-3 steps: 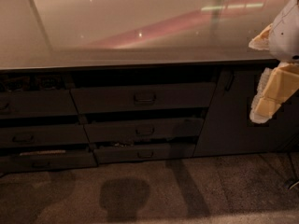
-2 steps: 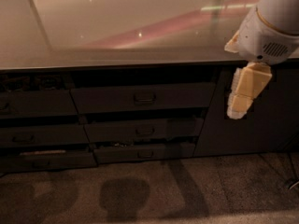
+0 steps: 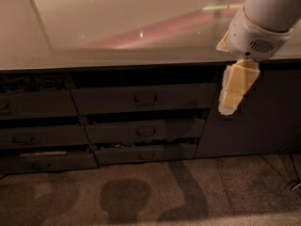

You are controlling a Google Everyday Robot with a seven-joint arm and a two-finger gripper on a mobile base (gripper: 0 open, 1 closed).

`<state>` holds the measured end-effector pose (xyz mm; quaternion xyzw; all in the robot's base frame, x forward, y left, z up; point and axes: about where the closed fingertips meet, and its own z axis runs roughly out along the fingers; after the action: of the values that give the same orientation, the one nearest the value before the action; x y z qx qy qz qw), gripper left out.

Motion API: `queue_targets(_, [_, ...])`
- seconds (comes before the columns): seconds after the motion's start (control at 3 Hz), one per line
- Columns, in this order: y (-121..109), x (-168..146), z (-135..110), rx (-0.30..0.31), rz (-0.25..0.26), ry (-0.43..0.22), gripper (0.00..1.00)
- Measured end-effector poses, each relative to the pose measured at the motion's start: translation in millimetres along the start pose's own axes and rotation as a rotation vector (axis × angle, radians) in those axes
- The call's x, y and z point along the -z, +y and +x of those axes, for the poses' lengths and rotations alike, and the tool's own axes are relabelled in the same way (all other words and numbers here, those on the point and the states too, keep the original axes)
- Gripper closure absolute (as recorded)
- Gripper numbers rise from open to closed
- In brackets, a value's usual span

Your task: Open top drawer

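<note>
The top drawer [image 3: 113,99] is the wide dark-grey front in the middle column, just under the counter edge, with a small loop handle [image 3: 146,98] at its centre. A dark gap shows above its front. My gripper [image 3: 232,94] hangs down from the white arm at the upper right. It is in front of the seam between the drawer column and the cabinet door, level with the top drawer. It is to the right of the handle and apart from it. It holds nothing that I can see.
Two shallower drawers [image 3: 146,132] sit below the top one. A second drawer column [image 3: 37,105] stands at the left. A plain dark cabinet door [image 3: 263,117] is at the right. A glossy countertop [image 3: 117,27] lies above, carpet floor [image 3: 155,192] below.
The arm and gripper have moved left from the right edge of the view, across the cabinet door, toward the drawer column. The drawers have not moved.
</note>
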<state>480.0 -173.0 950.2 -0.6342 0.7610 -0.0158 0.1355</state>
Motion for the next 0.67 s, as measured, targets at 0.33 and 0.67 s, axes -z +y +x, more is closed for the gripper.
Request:
queue_targets(0.33, [-9.4, -16.2, -30.0, 0.044, -0.017, 0.017, 0.0])
queue_targets(0.67, [-9.4, -16.2, -30.0, 0.044, -0.017, 0.017, 0.0])
